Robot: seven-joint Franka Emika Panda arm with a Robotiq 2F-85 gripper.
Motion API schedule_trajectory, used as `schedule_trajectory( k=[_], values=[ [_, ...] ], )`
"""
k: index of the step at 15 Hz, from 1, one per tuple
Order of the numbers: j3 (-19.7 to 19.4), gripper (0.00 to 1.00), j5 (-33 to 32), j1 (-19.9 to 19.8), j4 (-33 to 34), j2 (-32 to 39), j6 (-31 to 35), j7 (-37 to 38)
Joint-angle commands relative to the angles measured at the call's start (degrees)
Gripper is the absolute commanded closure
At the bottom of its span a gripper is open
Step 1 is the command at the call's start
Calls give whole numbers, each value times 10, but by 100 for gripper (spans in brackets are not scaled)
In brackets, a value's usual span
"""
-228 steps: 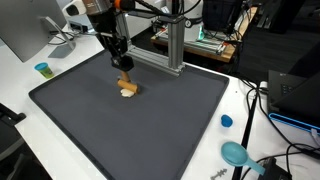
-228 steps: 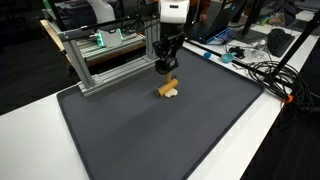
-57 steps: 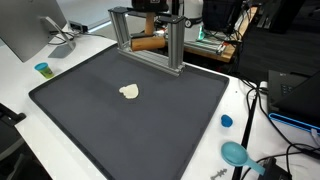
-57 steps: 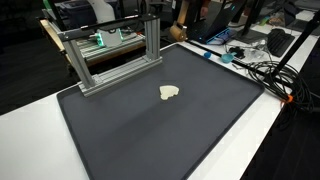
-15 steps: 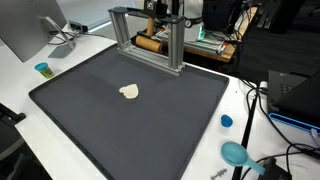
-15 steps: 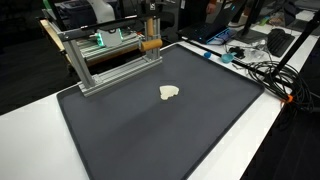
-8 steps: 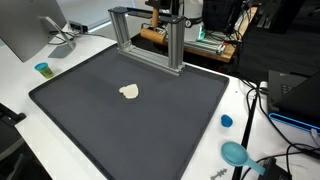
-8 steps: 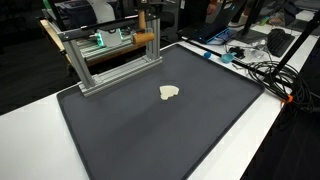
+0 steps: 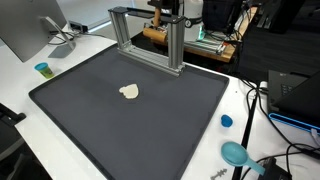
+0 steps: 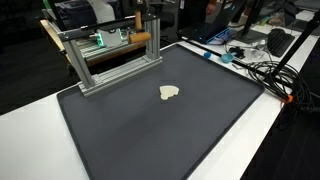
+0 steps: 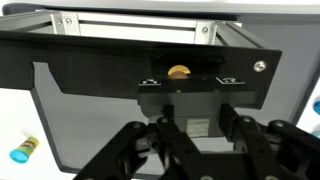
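- Step in hand, as judged: you are carrying the wooden cylinder [image 9: 155, 34] in the air close to the aluminium frame [image 9: 175, 45], at the upper middle of both exterior views.
- Keep the cylinder level. It lies roughly horizontal under the end effector [image 10: 141, 24], and either end could clip a frame post if you tilt or yaw it.
- Watch the near post and the top bar. In an exterior view the cylinder [image 10: 143, 38] sits just beside the frame's upright [image 10: 155, 45]; I cannot tell whether they touch.
- Move slowly, along one axis at a time. Use both exterior views for clearance, because the wrist view is largely blocked by a dark bar across its middle.
- Hold the grip as it is. A block held across its width may slip if the jaws ease off.
- End effector [image 11: 190, 100]: jaws drawn in as far as the black block carrying the cylinder allows and clamped on it. In the wrist view only the cylinder's round end [image 11: 179, 72] shows, just above centre.
- It touches nothing else that I can make out.
- Thing's place: held aloft by the frame at the far edge of the black mat [image 9: 130, 135], resting on neither mat nor worktop [image 9: 15, 85].
- A cream-coloured piece [image 9: 129, 92] lies alone on the mat, left of centre, well apart from the end effector.
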Motion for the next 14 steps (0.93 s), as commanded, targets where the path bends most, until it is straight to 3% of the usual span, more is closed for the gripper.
schedule_trajectory(
  k=[1, 2, 4, 7, 14],
  values=[
    [0, 49, 42, 4, -5, 4, -13, -6],
    [-3, 27, 46, 5, -7, 5, -12, -8],
    [-3, 23, 61, 4, -7, 6, -19, -8],
    [-1, 4, 71, -3, -3, -1, -35, -2],
    [12, 0, 36, -33, 32, -11, -111, 11]
  ],
)
